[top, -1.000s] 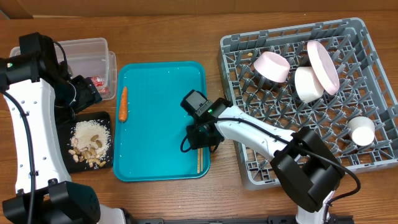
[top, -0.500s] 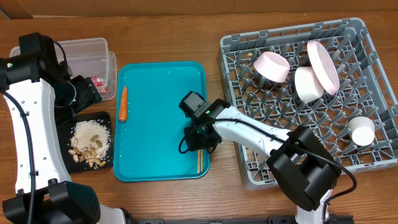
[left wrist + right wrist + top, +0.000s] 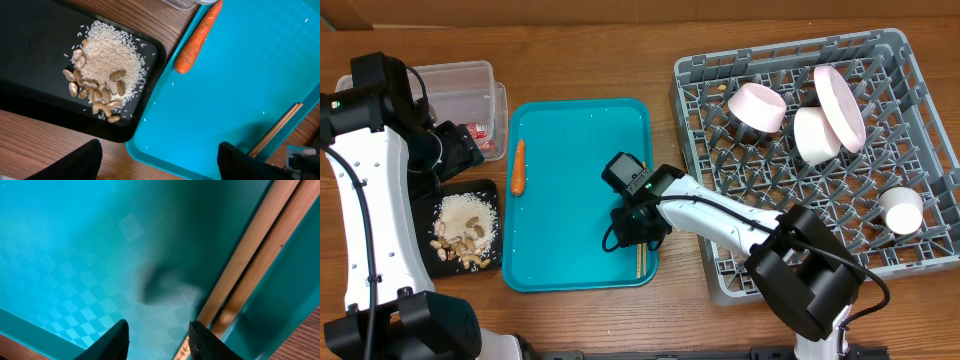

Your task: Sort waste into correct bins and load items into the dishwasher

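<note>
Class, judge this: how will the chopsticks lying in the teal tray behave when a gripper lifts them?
The chopsticks look thin, straight wood: probably stiff and light. They lie flat against the tray wall, so pinching looks awkward. Being two, they may separate.

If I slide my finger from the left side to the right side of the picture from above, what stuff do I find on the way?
food scraps → carrot → chopsticks → pink bowl → white cup

Brown wood-grain table [image 3: 582, 55], perhaps laminate
</note>
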Available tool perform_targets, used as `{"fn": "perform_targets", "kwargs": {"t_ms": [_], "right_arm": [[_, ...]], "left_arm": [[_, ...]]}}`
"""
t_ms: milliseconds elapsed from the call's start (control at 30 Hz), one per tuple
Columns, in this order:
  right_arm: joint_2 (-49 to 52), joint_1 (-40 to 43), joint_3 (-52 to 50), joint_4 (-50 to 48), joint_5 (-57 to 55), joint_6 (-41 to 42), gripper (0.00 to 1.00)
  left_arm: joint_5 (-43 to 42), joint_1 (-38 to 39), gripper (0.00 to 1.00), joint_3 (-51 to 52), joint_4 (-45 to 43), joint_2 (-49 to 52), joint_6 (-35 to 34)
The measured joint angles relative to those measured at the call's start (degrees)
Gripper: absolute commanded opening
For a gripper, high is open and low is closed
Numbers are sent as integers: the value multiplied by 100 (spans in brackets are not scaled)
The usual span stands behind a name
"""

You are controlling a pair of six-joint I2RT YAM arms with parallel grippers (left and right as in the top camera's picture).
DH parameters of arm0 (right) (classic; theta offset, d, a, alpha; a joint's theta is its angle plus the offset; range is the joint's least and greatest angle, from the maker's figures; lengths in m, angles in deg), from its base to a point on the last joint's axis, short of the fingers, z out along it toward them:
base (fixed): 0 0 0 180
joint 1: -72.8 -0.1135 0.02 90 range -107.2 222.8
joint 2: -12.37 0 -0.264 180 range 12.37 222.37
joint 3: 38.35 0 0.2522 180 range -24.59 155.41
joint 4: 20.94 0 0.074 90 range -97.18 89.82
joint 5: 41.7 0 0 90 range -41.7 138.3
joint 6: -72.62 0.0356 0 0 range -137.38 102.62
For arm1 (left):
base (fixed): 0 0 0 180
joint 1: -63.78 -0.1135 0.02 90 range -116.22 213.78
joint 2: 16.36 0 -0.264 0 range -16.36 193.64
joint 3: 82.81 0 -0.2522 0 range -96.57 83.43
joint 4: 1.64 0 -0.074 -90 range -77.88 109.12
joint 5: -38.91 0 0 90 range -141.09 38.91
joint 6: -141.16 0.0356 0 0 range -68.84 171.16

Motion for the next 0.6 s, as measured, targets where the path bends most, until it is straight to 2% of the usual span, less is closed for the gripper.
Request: {"fn": "perform_targets", "kwargs": {"t_ms": [600], "right_arm": [[0,258,4,57,-131,2,43]], "left_arm": [[0,0,76,0,0,0,2]]}}
